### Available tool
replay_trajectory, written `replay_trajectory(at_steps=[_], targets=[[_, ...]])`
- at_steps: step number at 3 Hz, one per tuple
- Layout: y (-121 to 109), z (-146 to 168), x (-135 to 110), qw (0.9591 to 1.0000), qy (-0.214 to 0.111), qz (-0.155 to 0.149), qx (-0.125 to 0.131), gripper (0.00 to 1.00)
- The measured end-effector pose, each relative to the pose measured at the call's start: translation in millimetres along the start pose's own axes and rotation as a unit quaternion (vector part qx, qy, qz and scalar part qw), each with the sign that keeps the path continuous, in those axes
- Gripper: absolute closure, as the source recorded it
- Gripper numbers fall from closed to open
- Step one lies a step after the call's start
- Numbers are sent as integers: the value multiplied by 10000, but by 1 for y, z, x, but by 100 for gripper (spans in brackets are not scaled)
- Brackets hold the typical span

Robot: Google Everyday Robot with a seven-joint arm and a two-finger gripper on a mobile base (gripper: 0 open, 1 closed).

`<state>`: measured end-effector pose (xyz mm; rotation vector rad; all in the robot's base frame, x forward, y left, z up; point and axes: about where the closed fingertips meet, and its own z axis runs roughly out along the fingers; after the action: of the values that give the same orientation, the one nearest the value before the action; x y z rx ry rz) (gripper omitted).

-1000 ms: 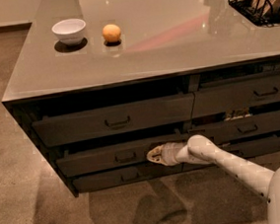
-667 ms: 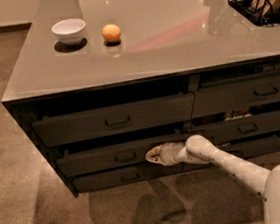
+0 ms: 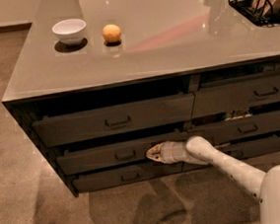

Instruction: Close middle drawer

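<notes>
While middle drawer [image 3: 97, 158] stands slightly open, gripper [image 3: 153, 154], fingers closed and empty, touches front just right of pull [image 3: 125, 155].

Middle drawer [image 3: 95, 159]: wide, shallow, dark grey-brown. Flat front, level, running left to right. Small bar pull [image 3: 125, 155] set at centre of front, horizontal. Sits second in the left-hand stack of three, below top drawer front [image 3: 82, 124] and above lowest drawer front [image 3: 102, 179]. Thin dark gap visible along upper edge of front; interior not visible from this angle. Front appears to stand slightly forward of the lowest front, so seemingly not quite flush; exact amount cannot be judged. Gripper [image 3: 153, 154] placed against right half of front, just right of the bar pull, pointing left along the face.
</notes>
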<state>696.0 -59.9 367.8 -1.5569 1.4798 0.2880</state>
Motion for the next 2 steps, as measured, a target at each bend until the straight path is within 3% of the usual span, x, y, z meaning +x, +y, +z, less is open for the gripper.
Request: replay_trajectory(at_steps=[1,2], targets=[[-1,-1,5,9999,19,23,100,100],[3,-5,3,9999,-48,44,122,100]])
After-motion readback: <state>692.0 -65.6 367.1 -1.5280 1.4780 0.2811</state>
